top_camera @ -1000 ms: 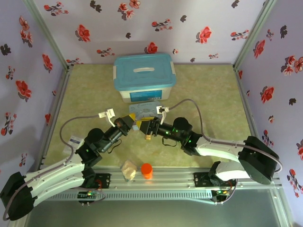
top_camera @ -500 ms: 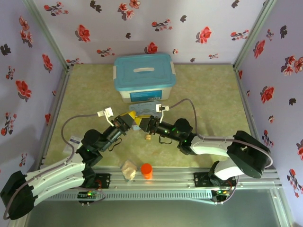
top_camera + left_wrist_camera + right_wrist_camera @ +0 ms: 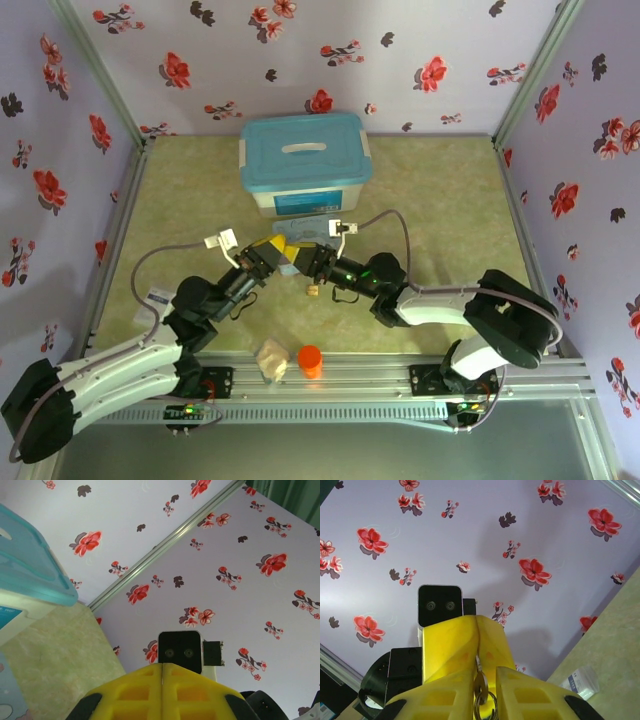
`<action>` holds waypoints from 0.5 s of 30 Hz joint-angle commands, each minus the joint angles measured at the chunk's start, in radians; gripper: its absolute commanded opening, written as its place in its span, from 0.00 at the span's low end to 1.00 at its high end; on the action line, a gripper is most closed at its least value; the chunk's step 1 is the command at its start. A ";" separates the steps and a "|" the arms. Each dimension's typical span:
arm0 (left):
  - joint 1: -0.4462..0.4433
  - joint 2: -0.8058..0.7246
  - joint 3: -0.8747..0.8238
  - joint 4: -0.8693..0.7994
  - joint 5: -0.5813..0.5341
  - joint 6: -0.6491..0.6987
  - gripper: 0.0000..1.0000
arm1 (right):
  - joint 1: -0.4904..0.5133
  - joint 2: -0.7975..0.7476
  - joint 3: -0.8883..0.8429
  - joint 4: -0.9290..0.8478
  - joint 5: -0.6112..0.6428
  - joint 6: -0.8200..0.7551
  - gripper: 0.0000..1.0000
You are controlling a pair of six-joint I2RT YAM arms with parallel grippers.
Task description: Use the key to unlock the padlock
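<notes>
Left gripper (image 3: 270, 256): in the top view it meets the right gripper tip to tip above the table (image 3: 450, 200), in front of the teal-lidded storage box (image 3: 303, 163).
Left gripper, own wrist view: the yellow fingers (image 3: 135, 695) are pressed together along a single seam with no gap. I cannot tell whether anything is pinched further down.
Beige lump (image 3: 271, 360) and orange cylinder (image 3: 310, 360): they sit side by side at the near edge, well apart from both grippers.
Padlock (image 3: 312, 291): the top view shows it just on the near side of the two meeting grippers. I cannot tell whether it hangs or lies on the table.
Padlock, look: a tiny brass-gold block. The shackle is too small to make out.
Right gripper (image 3: 300, 259): the top view hides what is between the fingers. The right wrist view shows them drawn in to a narrow slot still open around the key (image 3: 480, 682).
Key, look: a thin grey metal sliver standing upright in the slot, its upper end reaching the tips of the left gripper.
Key ring (image 3: 486, 711): a silvery split ring at the lower end of the key.
</notes>
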 commanded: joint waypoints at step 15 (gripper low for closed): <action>0.018 -0.083 -0.092 0.074 -0.125 -0.038 0.43 | -0.008 -0.030 -0.028 -0.018 0.041 -0.013 0.00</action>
